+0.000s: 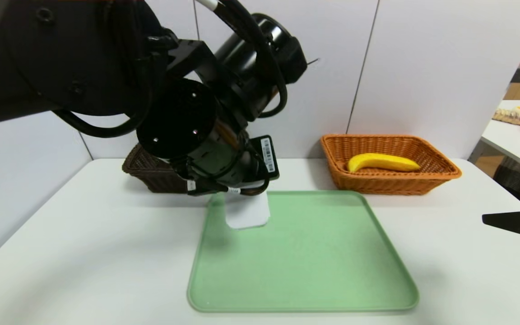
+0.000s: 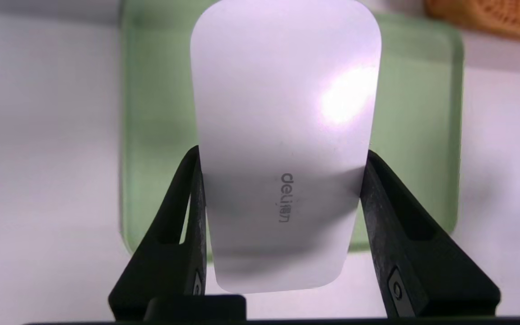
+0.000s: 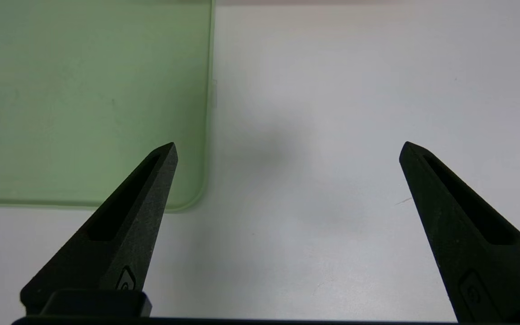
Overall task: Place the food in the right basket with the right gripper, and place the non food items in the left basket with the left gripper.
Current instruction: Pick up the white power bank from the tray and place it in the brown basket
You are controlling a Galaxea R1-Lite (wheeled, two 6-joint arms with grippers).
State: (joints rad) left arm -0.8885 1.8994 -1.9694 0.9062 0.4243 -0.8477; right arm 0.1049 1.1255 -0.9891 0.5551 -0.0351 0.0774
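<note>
The left pincer [image 2: 280,158] is clamped on a white rounded oblong case [image 2: 282,135], one black finger [image 2: 188,212] pressed against each long side near the end that carries grey "deli" lettering. The case is held lifted above the far left corner of a pale green tray [image 1: 305,271], and in the head view only its lower white end [image 1: 247,211] is seen hanging below the black wrist. Behind the left arm, at the back of the white tabletop [image 1: 84,253], part of the dark brown left basket [image 1: 149,174] is seen against the wall; what it holds is hidden by the arm. The tray's surface is otherwise bare where it is visible.

The right pincer [image 3: 287,149] is held spread wide with nothing between its pointed fingers, above the tabletop just off the tray's near right corner; in the head view only a black tip [image 1: 517,222] is seen at the right edge. At the back right of the tabletop, the orange-tan right basket [image 1: 436,174] is set just beyond the tray's far right corner, and the yellow banana [image 1: 384,162] is laid inside it on its bottom, lengthwise. A second white table with a few small items is glimpsed at the far right.
</note>
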